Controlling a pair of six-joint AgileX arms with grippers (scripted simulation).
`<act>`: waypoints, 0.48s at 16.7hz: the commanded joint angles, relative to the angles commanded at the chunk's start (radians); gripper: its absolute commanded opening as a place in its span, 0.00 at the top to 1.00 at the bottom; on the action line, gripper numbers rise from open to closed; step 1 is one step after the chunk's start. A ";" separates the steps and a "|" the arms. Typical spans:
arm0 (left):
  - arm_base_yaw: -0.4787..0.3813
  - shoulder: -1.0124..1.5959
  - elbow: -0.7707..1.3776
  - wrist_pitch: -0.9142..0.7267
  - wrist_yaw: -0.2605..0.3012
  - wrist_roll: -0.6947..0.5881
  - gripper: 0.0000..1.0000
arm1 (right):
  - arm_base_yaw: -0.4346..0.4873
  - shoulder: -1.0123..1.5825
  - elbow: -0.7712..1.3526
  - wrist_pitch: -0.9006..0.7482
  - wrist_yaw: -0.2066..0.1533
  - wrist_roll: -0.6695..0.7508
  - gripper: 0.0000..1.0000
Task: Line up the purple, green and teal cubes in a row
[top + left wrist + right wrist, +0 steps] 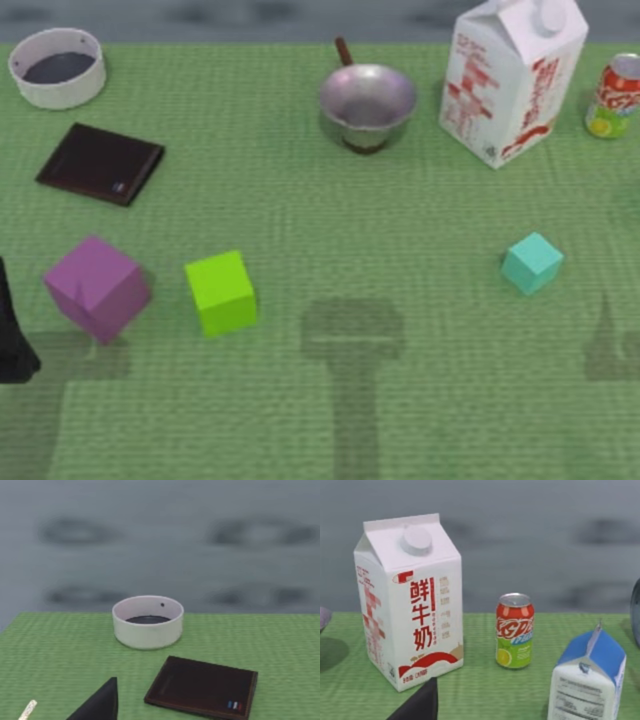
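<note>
On the green counter [330,230], the purple cube [97,287] sits near the left edge with the green cube [221,292] just beside it to the right, apart from it, while the teal cube [531,262] lies well apart toward the right. The left arm [14,335] shows at the left edge beside the purple cube, and whether its pincer [98,703] is apart or together I cannot tell; the same holds for the right pincer [418,703]. Along the far side stand a white bowl [57,67], a dark wallet [100,164], a metal pan [367,103], a milk carton [511,80] and a soda can [613,97].

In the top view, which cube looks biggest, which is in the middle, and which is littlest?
1. purple cube, biggest
2. green cube, in the middle
3. teal cube, littlest
</note>
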 joint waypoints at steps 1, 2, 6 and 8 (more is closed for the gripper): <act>0.000 0.000 0.000 0.000 0.000 0.000 0.00 | 0.000 0.000 0.000 0.000 0.000 0.000 0.00; 0.000 0.000 0.000 0.000 0.000 0.000 0.00 | 0.000 0.000 0.000 0.000 0.000 0.000 0.00; 0.000 0.000 0.000 0.000 0.000 0.000 0.00 | 0.022 0.104 0.102 -0.069 -0.003 -0.019 0.00; 0.000 0.000 0.000 0.000 0.000 0.000 0.00 | 0.041 0.220 0.210 -0.140 -0.004 -0.039 0.00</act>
